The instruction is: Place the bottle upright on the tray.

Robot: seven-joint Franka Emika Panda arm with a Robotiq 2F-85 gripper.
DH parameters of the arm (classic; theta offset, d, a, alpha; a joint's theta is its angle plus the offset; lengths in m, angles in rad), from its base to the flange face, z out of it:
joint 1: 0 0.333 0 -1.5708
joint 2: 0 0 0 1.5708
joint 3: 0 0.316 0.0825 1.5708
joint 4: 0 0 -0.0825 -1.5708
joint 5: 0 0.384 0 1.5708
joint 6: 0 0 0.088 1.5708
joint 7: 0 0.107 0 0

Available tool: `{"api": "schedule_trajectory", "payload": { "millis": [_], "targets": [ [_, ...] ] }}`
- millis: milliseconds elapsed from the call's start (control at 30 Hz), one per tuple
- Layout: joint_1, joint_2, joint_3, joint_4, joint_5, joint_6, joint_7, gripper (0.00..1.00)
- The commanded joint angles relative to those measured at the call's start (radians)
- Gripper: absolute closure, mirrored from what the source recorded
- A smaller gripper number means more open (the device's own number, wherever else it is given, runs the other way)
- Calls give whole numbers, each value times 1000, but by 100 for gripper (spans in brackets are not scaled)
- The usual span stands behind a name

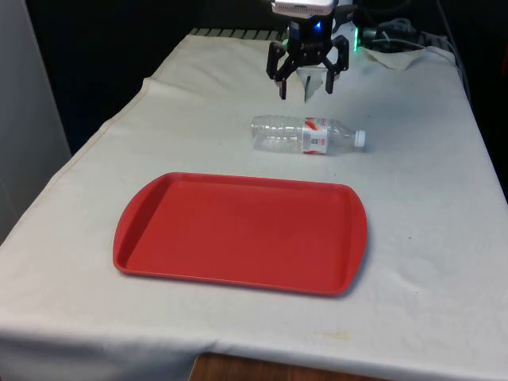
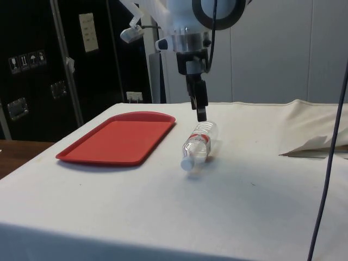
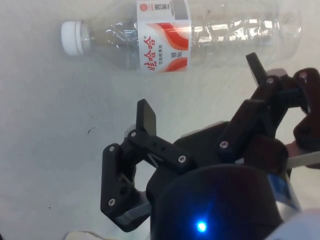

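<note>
A clear plastic bottle [image 1: 305, 135] with a red and white label and a white cap lies on its side on the white cloth, cap towards the front view's right. The bottle [image 2: 199, 144] [image 3: 180, 37] is empty. My gripper [image 1: 305, 89] hangs open above the cloth just behind the bottle, with nothing between its fingers. In the side view the gripper [image 2: 200, 111] hovers over the bottle's base end. In the wrist view the gripper [image 3: 200, 92] stands apart from the bottle. A red tray [image 1: 238, 234] [image 2: 117, 138] lies flat in front of the bottle.
Crumpled white paper and cables [image 1: 393, 48] lie at the table's far end on the front view's right. A fold of cloth [image 2: 312, 147] rises at the side view's right.
</note>
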Motion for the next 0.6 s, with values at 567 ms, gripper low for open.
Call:
{"api": "schedule_trajectory", "payload": {
  "millis": [567],
  "targets": [
    [1, 4, 0, 4, -6, 1, -76, 0]
  ]
}}
